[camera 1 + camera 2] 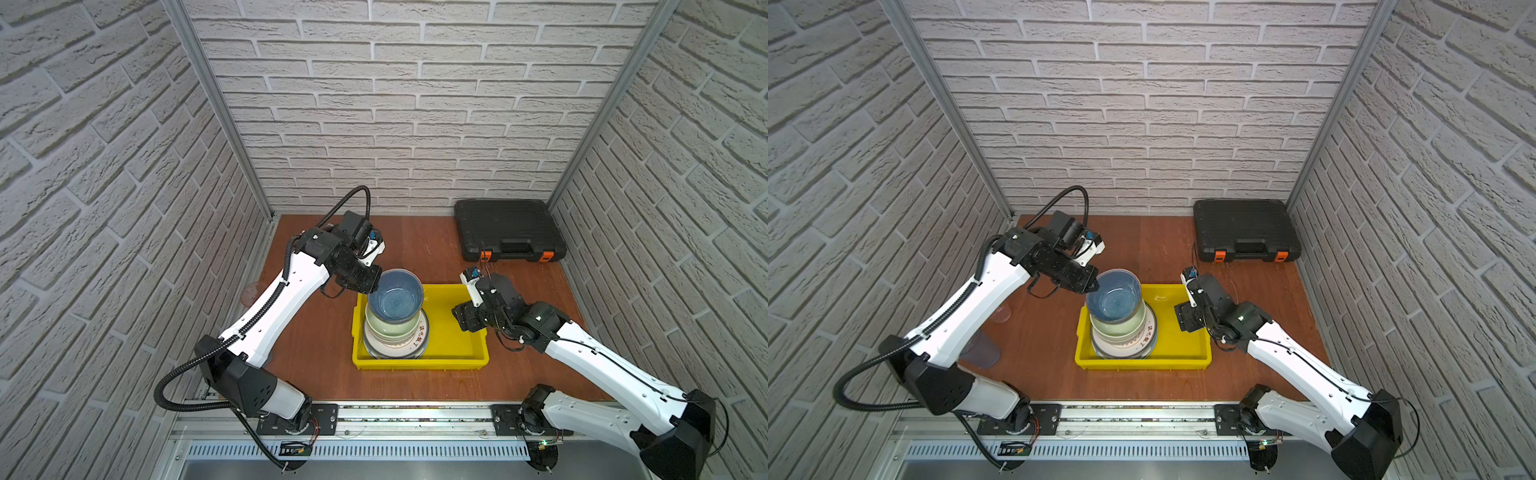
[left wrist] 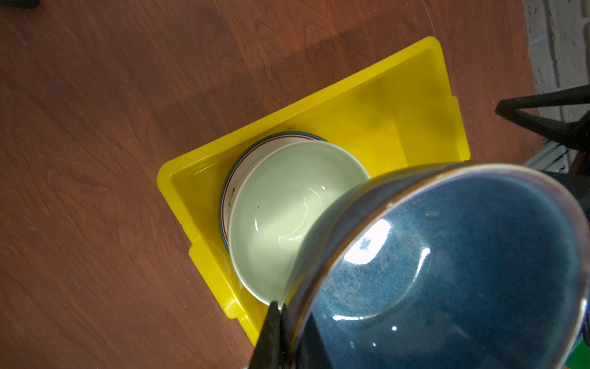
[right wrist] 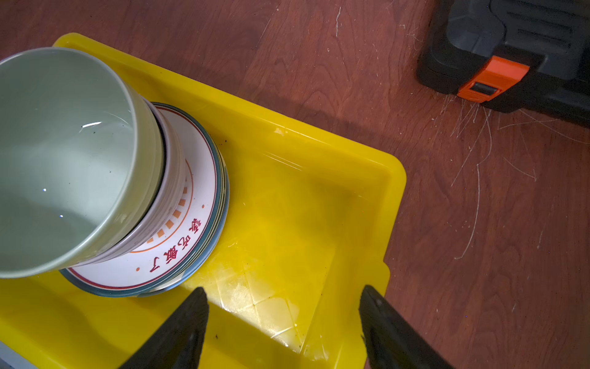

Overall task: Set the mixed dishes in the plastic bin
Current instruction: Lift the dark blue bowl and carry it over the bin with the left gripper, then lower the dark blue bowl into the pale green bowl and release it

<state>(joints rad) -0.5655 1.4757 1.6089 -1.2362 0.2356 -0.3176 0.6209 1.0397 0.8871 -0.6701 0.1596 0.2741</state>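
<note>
My left gripper is shut on the rim of the dark-blue bowl and holds it tilted above the stack in the yellow plastic bin. The stack has a pale-green bowl on top, a lilac bowl under it, and white printed plates below. My right gripper hangs open and holds nothing over the bin's right end. Two see-through tumblers stand on the table by the left arm.
A black case with orange latches lies at the back right of the wooden table. Brick-patterned walls close in the back and both sides. The right half of the bin's floor is bare.
</note>
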